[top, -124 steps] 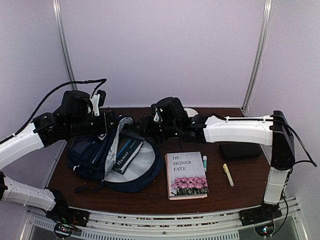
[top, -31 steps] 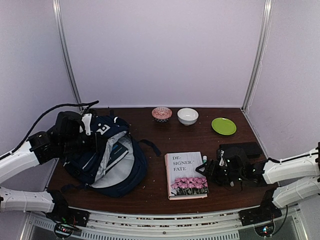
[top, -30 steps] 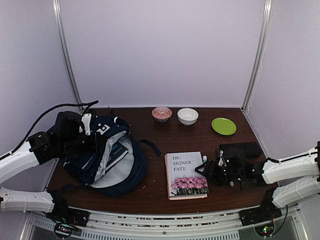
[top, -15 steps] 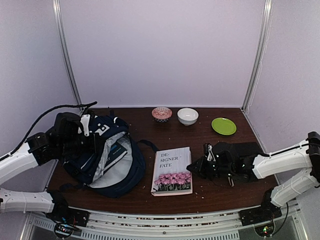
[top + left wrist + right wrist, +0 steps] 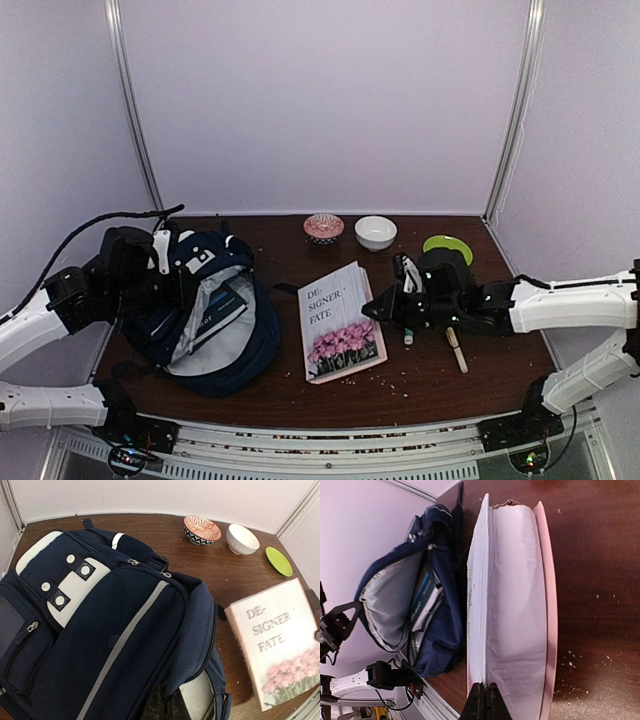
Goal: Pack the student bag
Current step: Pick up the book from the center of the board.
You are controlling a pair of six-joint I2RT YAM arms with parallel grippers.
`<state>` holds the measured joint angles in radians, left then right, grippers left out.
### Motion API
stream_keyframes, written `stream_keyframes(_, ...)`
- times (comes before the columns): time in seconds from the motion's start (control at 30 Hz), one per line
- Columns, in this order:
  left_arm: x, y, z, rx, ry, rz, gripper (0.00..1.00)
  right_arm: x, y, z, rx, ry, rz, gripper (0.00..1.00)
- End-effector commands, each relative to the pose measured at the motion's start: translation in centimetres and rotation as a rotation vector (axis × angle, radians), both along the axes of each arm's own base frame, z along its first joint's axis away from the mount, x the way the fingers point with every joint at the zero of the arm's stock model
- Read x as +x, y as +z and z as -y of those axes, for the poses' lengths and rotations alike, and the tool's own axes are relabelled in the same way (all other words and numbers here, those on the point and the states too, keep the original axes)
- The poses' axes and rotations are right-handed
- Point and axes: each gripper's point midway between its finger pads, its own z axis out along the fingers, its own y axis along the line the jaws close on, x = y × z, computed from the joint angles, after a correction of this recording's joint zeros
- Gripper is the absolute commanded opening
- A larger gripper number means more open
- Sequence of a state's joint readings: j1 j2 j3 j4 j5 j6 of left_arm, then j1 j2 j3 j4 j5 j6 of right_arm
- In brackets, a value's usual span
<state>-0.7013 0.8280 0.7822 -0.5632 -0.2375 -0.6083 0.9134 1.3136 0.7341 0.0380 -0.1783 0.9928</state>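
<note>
1. Student bag [image 5: 255, 338]: navy, lying on the table [image 5: 430, 385] directly beneath the left jaws. Its long axis runs front to back, handle end toward the rear wall. The grey-lined mouth gapes toward the right jaws, and a dark book [image 5: 218, 315] stands inside.
2. Left gripper [image 5: 165, 706]: jaws pressed together on the rim of the bag's mouth.
3. Right gripper [image 5: 485, 700]: jaws pinching the long edge of the pink-flowered book [image 5: 338, 322], which tilts up on that side between these jaws and the bag.
4. Beyond the right jaws: patterned bowl [image 5: 323, 227], white bowl [image 5: 375, 232], green plate [image 5: 440, 242].
</note>
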Motion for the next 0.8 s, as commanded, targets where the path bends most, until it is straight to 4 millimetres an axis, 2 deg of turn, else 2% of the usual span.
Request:
stream_keyframes(0.0,0.7,2.4,-2.3,0.068,0.084,0.073,0.00,1.5,5.9,2.4,-0.073,-0.015,0.167,0.00)
stream_keyframes(0.1,0.7,4.1,-3.0,0.091,0.097,0.111,0.00,2.0,7.9,4.0,-0.068,-0.056,0.203,0.00)
stream_keyframes(0.2,0.4,7.0,-3.7,0.106,0.094,0.166,0.00,2.2,8.9,5.1,-0.054,-0.085,0.226,0.00)
stream_keyframes(0.43,-0.4,15.7,-5.6,0.121,0.107,0.338,0.00,1.9,8.8,5.3,0.003,-0.091,0.240,0.00)
stream_keyframes(0.47,-0.5,16.4,-5.8,0.130,0.110,0.354,0.00,1.9,8.6,5.1,0.010,-0.088,0.237,0.00)
stream_keyframes(0.6,-0.6,17.5,-6.3,0.156,0.116,0.387,0.00,1.5,8.1,4.5,0.039,-0.052,0.232,0.00)
stream_keyframes(0.77,-0.3,15.9,-4.9,0.135,0.066,0.360,0.00,1.0,6.9,3.2,0.038,0.025,0.224,0.00)
